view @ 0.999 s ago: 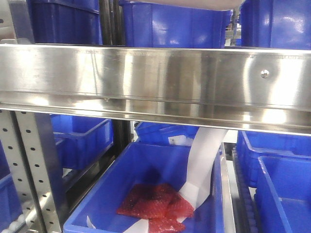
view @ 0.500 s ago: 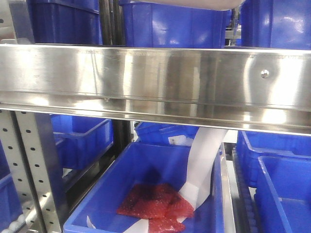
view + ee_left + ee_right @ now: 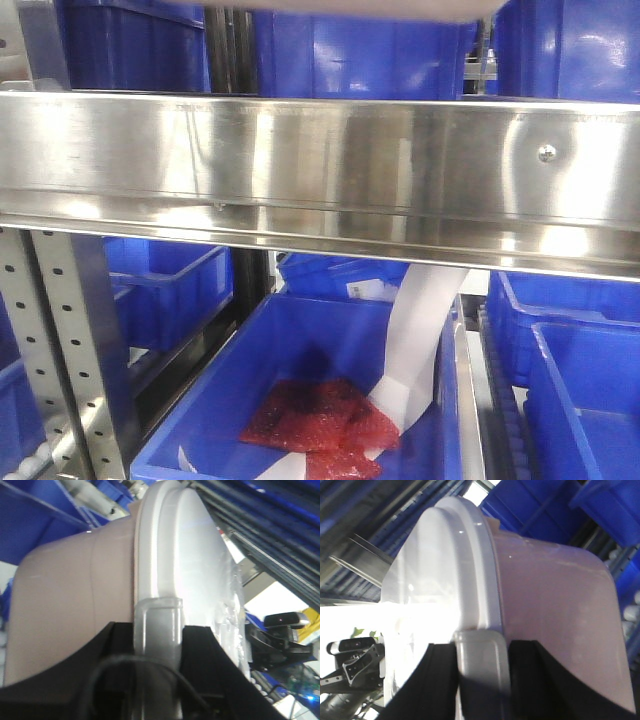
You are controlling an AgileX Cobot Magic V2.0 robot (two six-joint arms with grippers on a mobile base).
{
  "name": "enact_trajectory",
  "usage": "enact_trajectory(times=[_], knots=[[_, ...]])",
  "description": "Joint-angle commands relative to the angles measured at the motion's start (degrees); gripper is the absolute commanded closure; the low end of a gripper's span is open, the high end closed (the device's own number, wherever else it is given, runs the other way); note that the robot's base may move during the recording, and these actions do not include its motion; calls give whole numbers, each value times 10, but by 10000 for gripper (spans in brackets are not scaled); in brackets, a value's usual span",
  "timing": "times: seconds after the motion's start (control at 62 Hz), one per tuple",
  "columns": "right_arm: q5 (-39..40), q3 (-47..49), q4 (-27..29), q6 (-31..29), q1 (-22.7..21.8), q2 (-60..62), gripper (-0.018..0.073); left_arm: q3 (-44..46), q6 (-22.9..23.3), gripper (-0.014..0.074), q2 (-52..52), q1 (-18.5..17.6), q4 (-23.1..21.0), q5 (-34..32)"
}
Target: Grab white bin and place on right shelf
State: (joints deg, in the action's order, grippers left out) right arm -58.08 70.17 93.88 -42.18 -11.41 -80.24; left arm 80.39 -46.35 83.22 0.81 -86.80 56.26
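Steel shelf (image 3: 320,160), white bin (image 3: 75,595) gripped in jaws

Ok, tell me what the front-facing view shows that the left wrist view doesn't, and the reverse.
Only the front-facing view shows the shiny stainless steel shelf rail, a perforated steel upright, and a red crinkled bag beside a white paper strip in an open blue plastic bin. Only the left wrist view shows the pale pinkish-white plastic tub's white lid and the left tool closed on the tub's rim. Both show the tub and blue bins.
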Motion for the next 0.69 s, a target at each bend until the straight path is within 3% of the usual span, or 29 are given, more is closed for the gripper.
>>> enact_trajectory(times=[0.0, 0.274, 0.355, 0.451, 0.596, 0.645, 0.677], knots=[[-89, 19, 36, 12, 37, 10, 491, 20, -9, 722, 1, -20, -22, 62], [-77, 19, 9, 12, 52, -48, 489, 20, -9, 717, 59, -20, -13, 78], [-84, 19, 9, 7, 52, -55, 447, 20, -9, 674, 61, -20, -7, 81], [-87, 19, 9, -4, 52, -55, 298, 21, -9, 574, 61, -20, -3, 82], [-87, 23, 8, -7, 52, -55, -23, 34, -9, 275, 61, -20, 12, 82], [-88, 26, 6, -11, 52, -55, -85, 38, -9, 188, 61, -20, 12, 83], [-89, 28, 5, -16, 51, -55, -76, 39, -9, 150, 61, -20, 12, 84]])
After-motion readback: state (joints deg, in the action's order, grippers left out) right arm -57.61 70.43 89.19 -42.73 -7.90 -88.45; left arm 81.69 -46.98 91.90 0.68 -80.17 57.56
